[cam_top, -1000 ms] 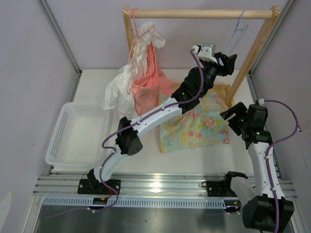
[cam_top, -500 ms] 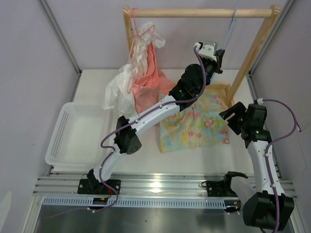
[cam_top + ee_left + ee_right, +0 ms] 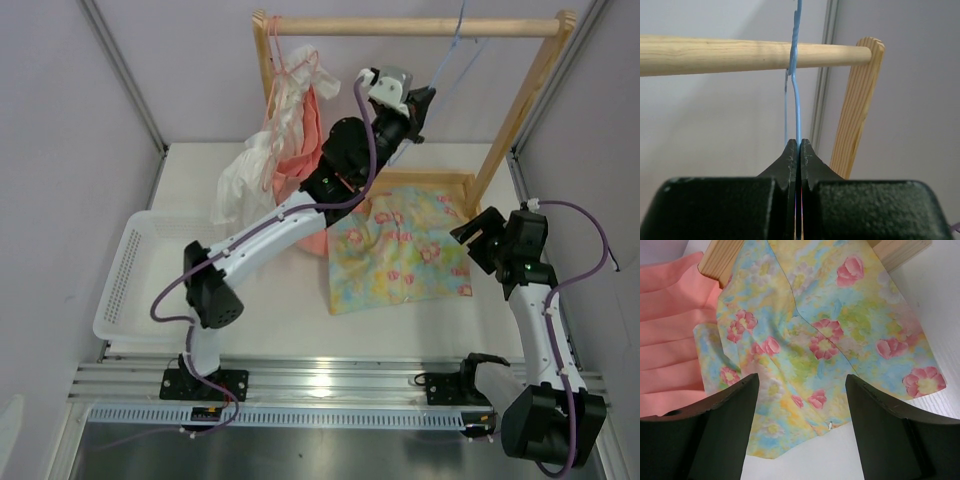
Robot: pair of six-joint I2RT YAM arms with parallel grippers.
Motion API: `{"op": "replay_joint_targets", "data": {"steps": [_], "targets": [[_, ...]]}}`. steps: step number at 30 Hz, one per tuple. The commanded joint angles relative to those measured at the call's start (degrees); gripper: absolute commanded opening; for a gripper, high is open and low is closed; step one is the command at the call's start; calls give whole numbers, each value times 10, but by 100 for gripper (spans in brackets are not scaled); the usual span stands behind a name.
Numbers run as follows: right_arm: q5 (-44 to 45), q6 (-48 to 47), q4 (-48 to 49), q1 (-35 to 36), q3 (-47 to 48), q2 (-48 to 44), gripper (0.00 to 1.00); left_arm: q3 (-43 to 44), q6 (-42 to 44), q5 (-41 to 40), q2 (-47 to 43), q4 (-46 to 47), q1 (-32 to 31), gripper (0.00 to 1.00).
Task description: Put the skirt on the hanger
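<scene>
Left wrist view is showing your left gripper [image 3: 798, 146] clamping tight onto the hanger [image 3: 796, 107] hooked over the rod [image 3: 715, 55]. Pulling sideways could be snagging the hook or slipping the thin wire. Your right gripper [image 3: 801, 390] is hovering spread wide, empty, over the flat-lying skirt [image 3: 810, 335].

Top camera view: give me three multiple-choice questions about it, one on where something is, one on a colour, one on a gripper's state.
1. Where is the skirt? A in the basket; B spread on the table; C on the hanger.
2. What colour is the hanger? A pink; B white; C light blue.
3. The right gripper is: A open and empty; B shut on the skirt; C shut on the hanger.
Answers: 1 B, it lies flat there. 2 C, it is thin blue wire, pinched by the left gripper. 3 A, its fingers stand apart above the cloth.
</scene>
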Motion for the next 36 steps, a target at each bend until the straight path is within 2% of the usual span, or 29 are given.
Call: {"op": "replay_joint_targets", "data": {"steps": [1, 4, 6, 7, 9, 10, 11, 16, 18, 24, 26, 31, 36], "targets": [[10, -19, 7, -7, 37, 7, 76, -94, 13, 67, -121, 31, 8, 0], [12, -16, 3, -13, 46, 13, 76, -249, -2, 105, -180, 31, 13, 0], [10, -13, 2, -23, 55, 15, 76, -302, -12, 122, -237, 39, 16, 0], [7, -11, -2, -27, 58, 16, 76, -375, -19, 152, -256, 41, 22, 0], [3, -11, -4, -31, 66, 17, 76, -423, -38, 179, -308, 63, 34, 0], [3, -10, -6, -32, 70, 17, 76, -481, -51, 201, -321, 67, 39, 0], [3, -11, -9, -35, 72, 15, 76, -499, -61, 250, -334, 69, 44, 0], [10, -8, -27, -41, 82, -1, 76, -619, -123, 317, -386, 91, 48, 0], [9, -9, -36, -43, 90, -10, 76, -683, -161, 348, -394, 126, 48, 0], [-4, -21, -59, -43, 87, -14, 76, -809, -273, 409, -376, 249, 47, 0], [-2, -26, -72, -43, 82, -29, 76, -837, -318, 428, -349, 319, 45, 0], [21, -29, -104, -42, 61, -53, 75, -874, -368, 414, -271, 429, 23, 0], [46, -28, -135, -35, 30, -59, 72, -877, -384, 372, -201, 466, 6, 0]]}}
